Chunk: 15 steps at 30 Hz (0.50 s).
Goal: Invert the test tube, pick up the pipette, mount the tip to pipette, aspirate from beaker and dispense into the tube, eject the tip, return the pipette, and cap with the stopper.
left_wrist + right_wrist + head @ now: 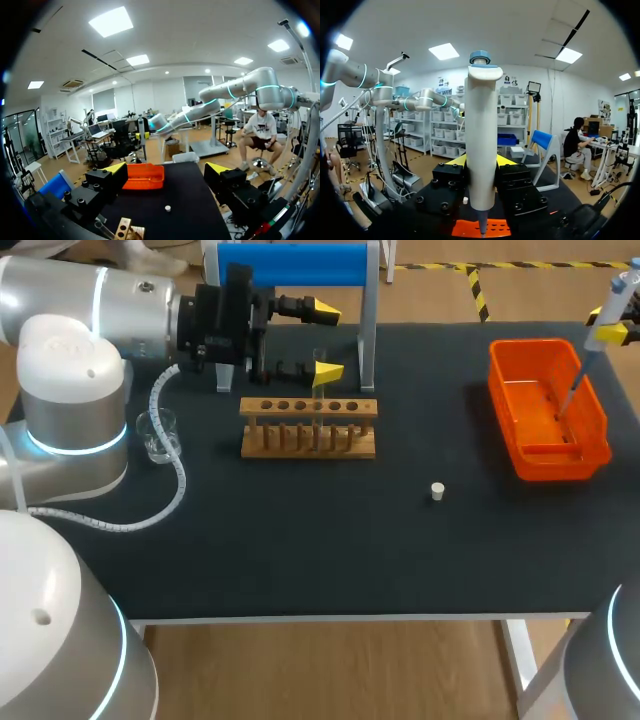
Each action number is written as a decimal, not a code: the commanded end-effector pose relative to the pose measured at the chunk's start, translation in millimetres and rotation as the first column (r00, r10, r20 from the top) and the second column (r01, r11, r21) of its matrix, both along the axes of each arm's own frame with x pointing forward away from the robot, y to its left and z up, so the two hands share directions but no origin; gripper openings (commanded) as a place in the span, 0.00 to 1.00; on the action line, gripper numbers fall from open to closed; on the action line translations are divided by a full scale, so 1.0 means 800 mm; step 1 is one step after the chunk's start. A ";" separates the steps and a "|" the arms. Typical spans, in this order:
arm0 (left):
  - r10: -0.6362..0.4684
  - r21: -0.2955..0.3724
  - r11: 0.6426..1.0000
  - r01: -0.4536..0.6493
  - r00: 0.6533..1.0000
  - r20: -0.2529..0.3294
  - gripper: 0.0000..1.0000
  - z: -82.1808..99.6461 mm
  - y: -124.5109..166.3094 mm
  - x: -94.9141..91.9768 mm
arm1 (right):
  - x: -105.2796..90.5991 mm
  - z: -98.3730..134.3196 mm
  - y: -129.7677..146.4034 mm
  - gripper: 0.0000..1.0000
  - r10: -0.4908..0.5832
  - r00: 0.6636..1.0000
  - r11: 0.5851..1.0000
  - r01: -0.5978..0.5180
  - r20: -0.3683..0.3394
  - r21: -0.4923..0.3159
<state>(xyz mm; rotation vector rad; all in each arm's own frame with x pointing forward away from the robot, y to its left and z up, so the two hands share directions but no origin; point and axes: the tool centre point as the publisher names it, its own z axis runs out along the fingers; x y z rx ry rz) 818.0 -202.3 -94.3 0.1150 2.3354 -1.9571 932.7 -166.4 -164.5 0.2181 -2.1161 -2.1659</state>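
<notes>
The step in hand looks to be ejecting the tip, and that job belongs to the right arm. The left gripper (pixel 326 340) need only wait, its fingers spread wide and empty above the wooden rack (pixel 308 428). A clear tube (pixel 319 425) seems to stand in the rack just under one finger, and the small white stopper (pixel 437 491) lies well ahead of the fingers on the dark cloth. To do the step well, the tip (pixel 568 400) should hang inside the walls of the orange bin (pixel 560 462) before release. The pipette should also be near upright, so the tip drops straight in rather than glancing off a rim. The right gripper (pixel 481 161) clamps the pipette (pixel 482 135) from both sides, low on its body. The pipette is a pale, stout barrel with a blue cap on top. Below the fingers it narrows to a thin point directly over the bin's orange floor.
</notes>
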 end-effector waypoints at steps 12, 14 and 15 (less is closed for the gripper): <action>0.001 -0.005 1.000 -0.001 1.000 0.003 1.00 -0.001 0.001 -0.001 | 0.004 -0.001 -0.003 0.00 0.018 1.000 1.000 -0.018 0.004 -0.006; 0.001 -0.005 1.000 -0.001 1.000 0.003 1.00 -0.001 0.001 -0.001 | 0.004 -0.001 -0.003 0.00 0.018 1.000 1.000 -0.018 0.004 -0.006; 0.001 -0.005 1.000 -0.001 1.000 0.003 1.00 -0.001 0.001 -0.001 | 0.004 -0.001 -0.003 0.00 0.018 1.000 1.000 -0.018 0.004 -0.006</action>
